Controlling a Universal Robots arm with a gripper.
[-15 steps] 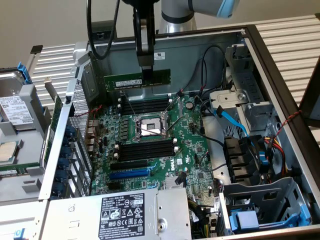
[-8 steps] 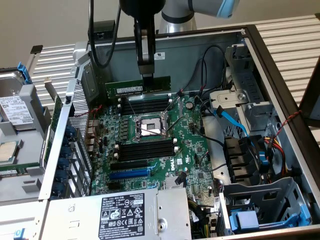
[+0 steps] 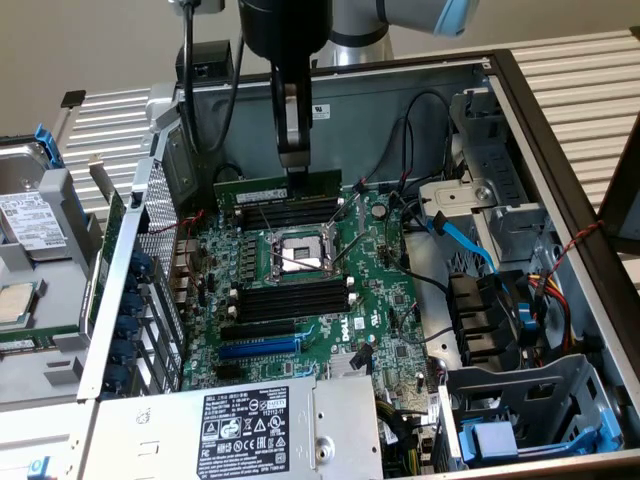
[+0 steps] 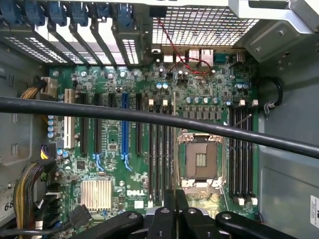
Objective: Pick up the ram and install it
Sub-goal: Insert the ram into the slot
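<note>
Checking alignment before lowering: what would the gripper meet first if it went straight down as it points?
Probably the black memory slots beside the CPU socket: the ram held in the gripper hangs right over them. Which slot, I cannot tell.

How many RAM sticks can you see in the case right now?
1. The ram is on edge in the tool, at the slot bank above the CPU socket in the exterior view. The other slots look empty.

The gripper (image 3: 297,168) pinches the ram (image 3: 258,186) by its top edge, holding it upright just beyond the CPU socket (image 3: 298,252), over the black slot strips (image 3: 285,212) there
</note>
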